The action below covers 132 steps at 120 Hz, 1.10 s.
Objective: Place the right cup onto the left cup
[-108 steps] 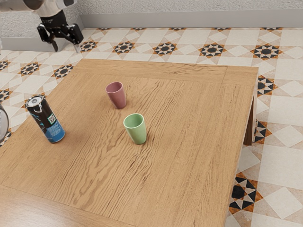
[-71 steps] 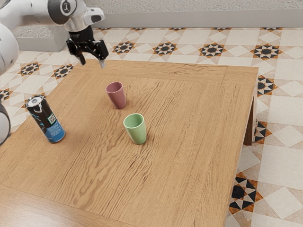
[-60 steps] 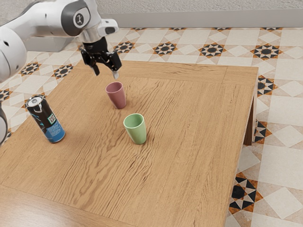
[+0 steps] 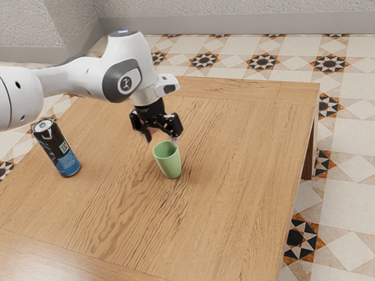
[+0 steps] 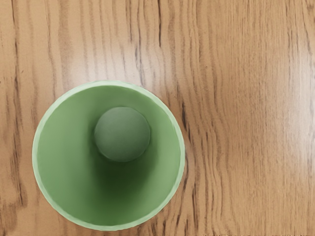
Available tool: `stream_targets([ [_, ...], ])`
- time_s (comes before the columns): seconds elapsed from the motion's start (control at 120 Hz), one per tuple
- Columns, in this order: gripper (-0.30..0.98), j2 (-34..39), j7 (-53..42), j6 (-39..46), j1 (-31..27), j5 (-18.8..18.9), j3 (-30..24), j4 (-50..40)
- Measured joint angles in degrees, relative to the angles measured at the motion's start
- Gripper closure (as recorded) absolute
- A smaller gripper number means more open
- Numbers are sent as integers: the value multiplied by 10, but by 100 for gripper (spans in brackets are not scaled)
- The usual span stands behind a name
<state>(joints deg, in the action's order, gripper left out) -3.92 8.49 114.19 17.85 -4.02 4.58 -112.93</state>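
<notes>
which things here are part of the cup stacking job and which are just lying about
Part of the job:
- green cup, standing on the table
- pink cup, mostly hidden behind the gripper
- the gripper, open, over the green cup

Just lying about:
- black-and-blue can, standing off to the exterior view's left

We can make out no word or number, just a pale emblem (image 4: 126, 84) on the arm (image 4: 76, 75) and, on the can (image 4: 67, 165), a light label patch (image 4: 64, 147) with markings too small for us to read.
</notes>
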Motion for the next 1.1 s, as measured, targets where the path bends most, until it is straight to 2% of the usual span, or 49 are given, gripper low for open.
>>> stream_targets([
  [0.2, 9, -1, 63, 29, 23, 5, -4, -15],
  [0.375, 17, -24, 103, 53, 10, 7, -5, -14],
  [0.892, 27, -73, 171, 102, 8, 6, -2, -13],
  [0.975, 34, -75, 179, 105, 9, 6, -1, -14],
  [1.1, 54, -77, 189, 107, 9, 6, -1, -15],
])
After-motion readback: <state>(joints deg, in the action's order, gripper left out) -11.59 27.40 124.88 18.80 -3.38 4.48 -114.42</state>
